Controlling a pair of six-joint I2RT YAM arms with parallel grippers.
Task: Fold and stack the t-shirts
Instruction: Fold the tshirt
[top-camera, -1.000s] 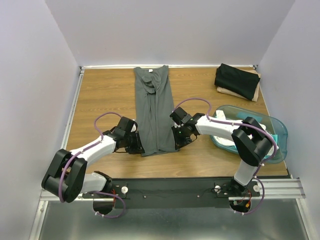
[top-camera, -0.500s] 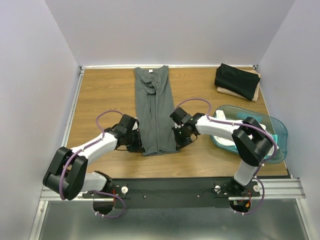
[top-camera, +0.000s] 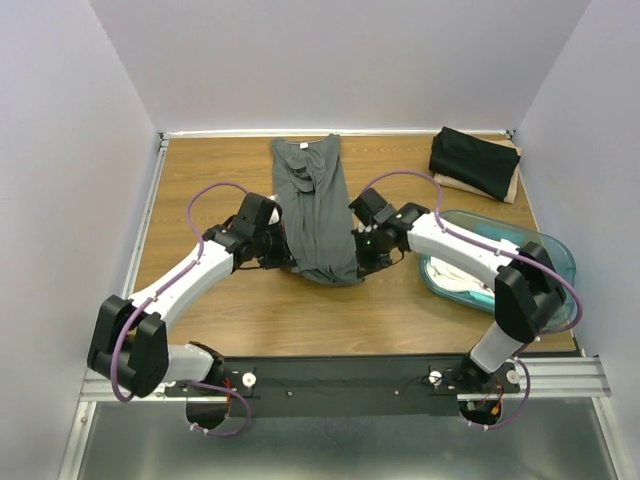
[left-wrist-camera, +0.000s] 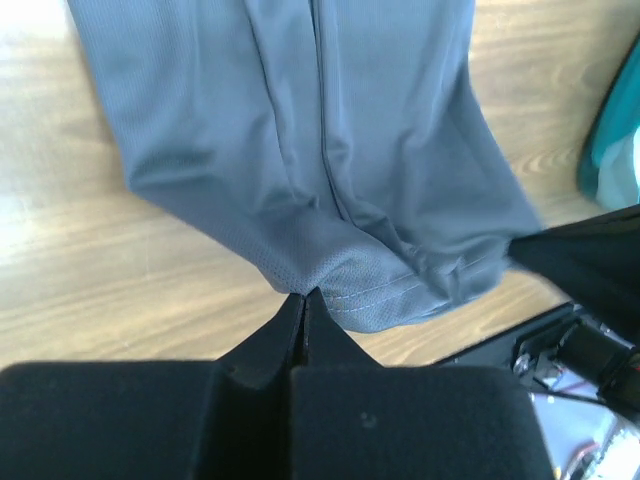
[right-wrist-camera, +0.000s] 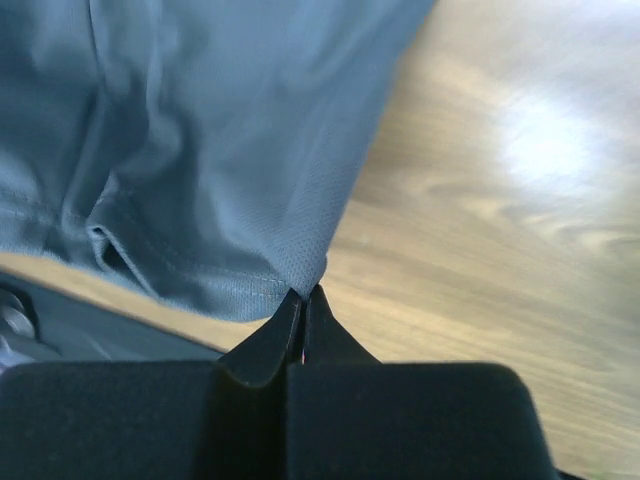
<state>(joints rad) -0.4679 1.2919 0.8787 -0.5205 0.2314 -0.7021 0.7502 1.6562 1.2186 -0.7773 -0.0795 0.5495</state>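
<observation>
The left gripper is clenched, its two black fingertips pressed together on the near hem of the dark grey t-shirt, pinching the stitched edge at the shirt's left corner. The right gripper is clenched in the same way on the hem's opposite corner, with a fold of the fine mesh fabric caught between its tips. Between the two grips the hem sags in a shallow curve and bunches into soft pleats, and it looks raised just off the wood. The shirt is folded into a long narrow strip that runs away from the arms down the middle of the wooden table. Its collar end lies flat near the far edge, with the neckline rumpled. From above, both arms reach inward and meet the shirt from either side, the left from the left and the right from the right. A folded black t-shirt sits well apart at the far right corner, lying on top of a pale beige folded garment. Near the right arm, a translucent teal tub stands on the table with white fabric heaped inside it.
</observation>
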